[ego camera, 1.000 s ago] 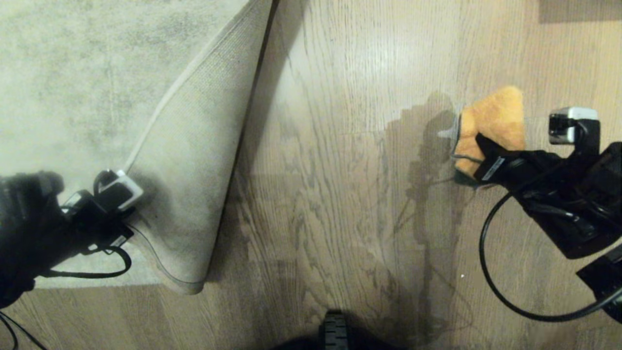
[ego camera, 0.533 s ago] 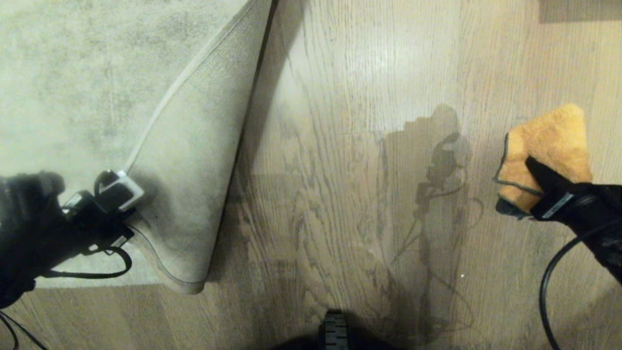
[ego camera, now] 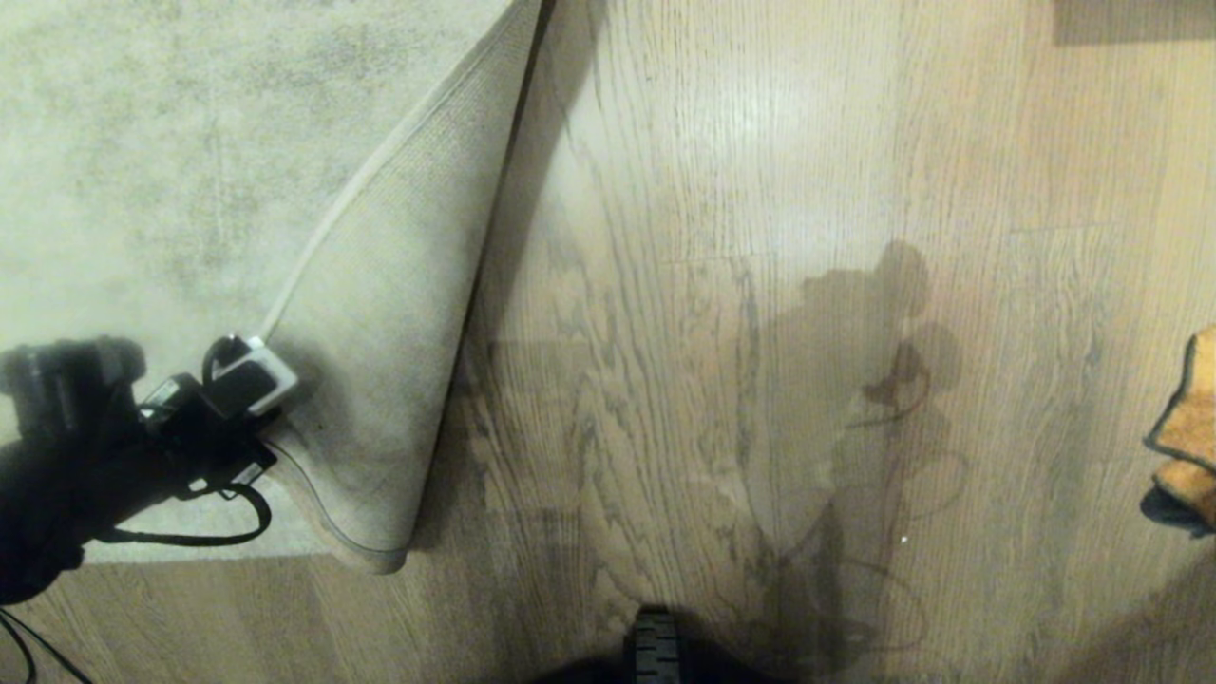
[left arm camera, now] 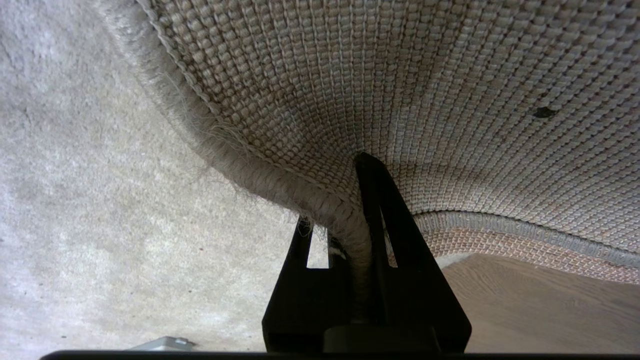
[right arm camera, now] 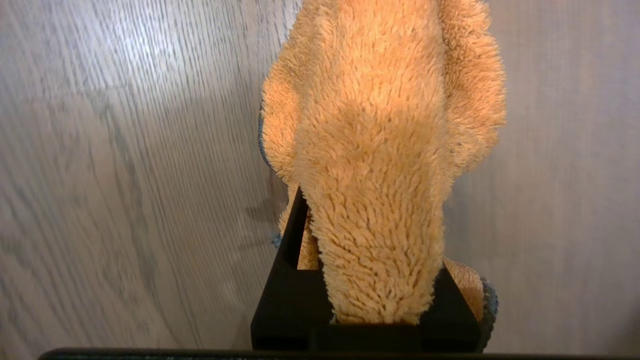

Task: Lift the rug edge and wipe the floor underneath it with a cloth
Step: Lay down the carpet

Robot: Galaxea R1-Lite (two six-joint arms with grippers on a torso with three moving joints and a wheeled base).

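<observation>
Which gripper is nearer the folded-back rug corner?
Left. The left gripper is clamped on the rug edge; the right gripper holds the cloth far across the floor.

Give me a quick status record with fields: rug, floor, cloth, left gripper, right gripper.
rug edge: corner folded back over the rug, woven backing up
floor: bare wood planks exposed beside the fold
cloth: orange, bunched, at the head view's right edge
left gripper: shut on the rug edge's bound border, holding the fold up
right gripper: shut on the cloth over the floor, itself outside the head view
</observation>
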